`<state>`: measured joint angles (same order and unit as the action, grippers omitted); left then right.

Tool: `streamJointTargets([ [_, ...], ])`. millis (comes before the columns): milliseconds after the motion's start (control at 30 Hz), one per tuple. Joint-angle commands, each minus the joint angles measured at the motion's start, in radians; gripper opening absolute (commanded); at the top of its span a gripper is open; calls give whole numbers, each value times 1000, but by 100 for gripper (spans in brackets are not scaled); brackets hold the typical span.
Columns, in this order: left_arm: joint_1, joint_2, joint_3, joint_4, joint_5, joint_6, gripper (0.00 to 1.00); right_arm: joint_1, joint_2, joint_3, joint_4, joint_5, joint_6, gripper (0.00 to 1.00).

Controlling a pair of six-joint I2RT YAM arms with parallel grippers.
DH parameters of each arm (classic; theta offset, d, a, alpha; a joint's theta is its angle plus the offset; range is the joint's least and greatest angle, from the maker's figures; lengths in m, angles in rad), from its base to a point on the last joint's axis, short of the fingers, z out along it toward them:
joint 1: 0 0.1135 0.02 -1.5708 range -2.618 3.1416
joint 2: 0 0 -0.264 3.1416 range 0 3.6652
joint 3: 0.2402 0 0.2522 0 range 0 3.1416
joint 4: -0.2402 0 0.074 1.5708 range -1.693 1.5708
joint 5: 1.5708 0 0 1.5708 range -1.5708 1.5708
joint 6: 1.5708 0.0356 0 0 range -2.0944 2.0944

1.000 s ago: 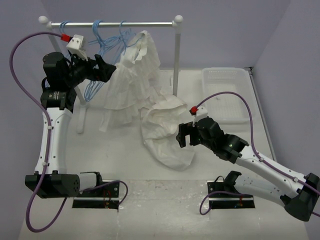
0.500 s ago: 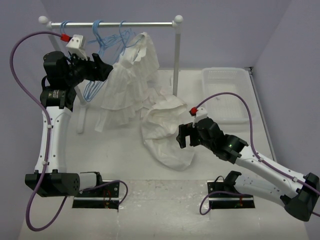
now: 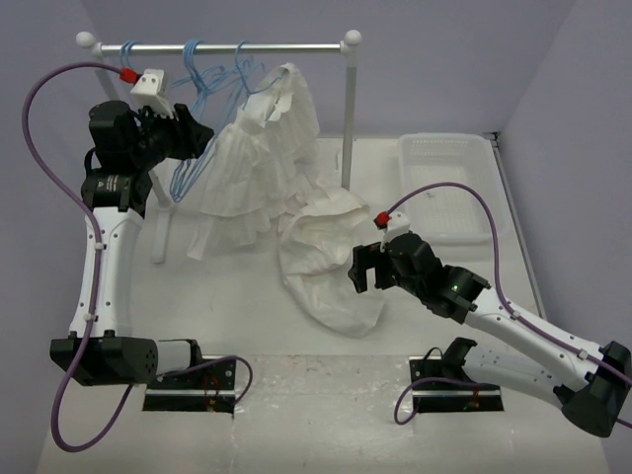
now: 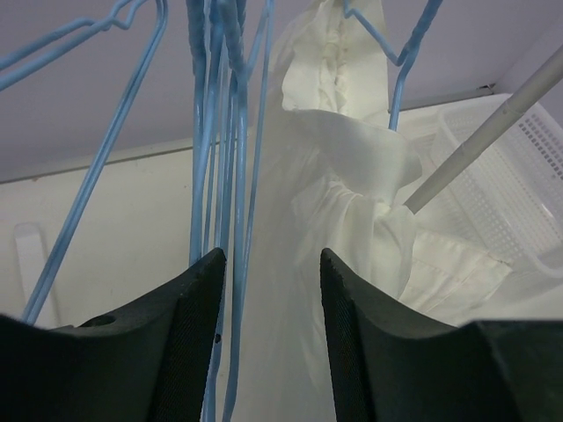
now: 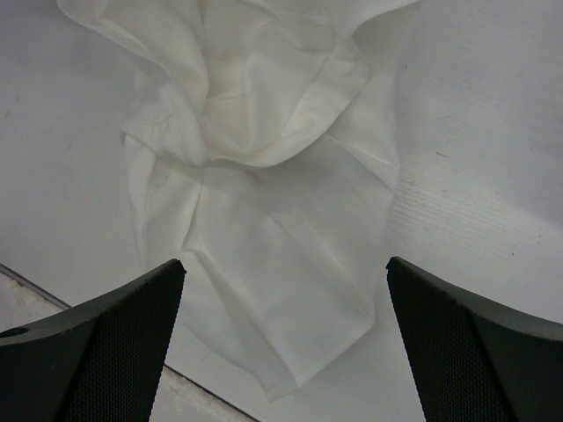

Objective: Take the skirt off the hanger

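The skirt (image 3: 331, 267) hangs from a hanger on the rail; another white cloth lies crumpled on the table; in the right wrist view that cloth (image 5: 273, 220) fills the middle. My right gripper (image 3: 363, 269) hovers over its near right side, jaws wide open (image 5: 286, 264) and holding nothing. Several light-blue wire hangers (image 3: 190, 99) hang bunched on the rail; the task's hanger is the one holding the skirt. My left gripper (image 3: 202, 133) is raised among them, half open (image 4: 268, 264), with hanger wires (image 4: 215, 132) running down just inside its left finger, not clamped.
The white ruffled skirt (image 3: 257, 168) hangs from a hanger at the rail's right, just right of my left gripper. The rack's rail (image 3: 247, 46) and right post (image 3: 348, 118) stand behind the crumpled cloth. A white mesh tray (image 3: 446, 140) sits at the back right.
The left gripper's jaws have narrowed a good deal and it has shifted slightly left, closer to the hangers. The ruffled skirt swayed a little. The right arm has not moved.
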<state>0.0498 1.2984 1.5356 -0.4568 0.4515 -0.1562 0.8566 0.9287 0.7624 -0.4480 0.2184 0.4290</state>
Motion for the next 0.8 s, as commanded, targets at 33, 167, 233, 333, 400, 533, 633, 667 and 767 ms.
streamJointTargets([
  [33, -5, 1, 23, -13, -42, -2, 47, -2, -19, -9, 25, 19, -6, 99],
  [167, -5, 4, 26, -14, -45, -3, 35, -2, -18, -8, 25, 19, -7, 99],
  [233, -5, 4, 29, -14, -46, -3, 31, -2, -16, -6, 25, 19, -7, 99],
  [333, -5, 1, 27, -16, -60, 1, 27, -2, -16, -5, 25, 22, -7, 99],
  [400, -5, 1, 26, -17, -62, 9, 26, -2, -16, -5, 25, 24, -10, 99],
  [533, -5, 2, 24, -17, -77, 17, 24, -2, -16, -3, 25, 30, -10, 99],
  [633, -5, 2, 24, -19, -83, 26, 19, -2, -18, -5, 25, 32, -9, 99],
  [667, -5, 2, 23, -19, -83, 29, 15, -2, -19, -5, 25, 33, -7, 99],
  [767, -8, 1, 26, -16, -86, 38, 0, -2, -18, -6, 25, 33, -3, 99],
])
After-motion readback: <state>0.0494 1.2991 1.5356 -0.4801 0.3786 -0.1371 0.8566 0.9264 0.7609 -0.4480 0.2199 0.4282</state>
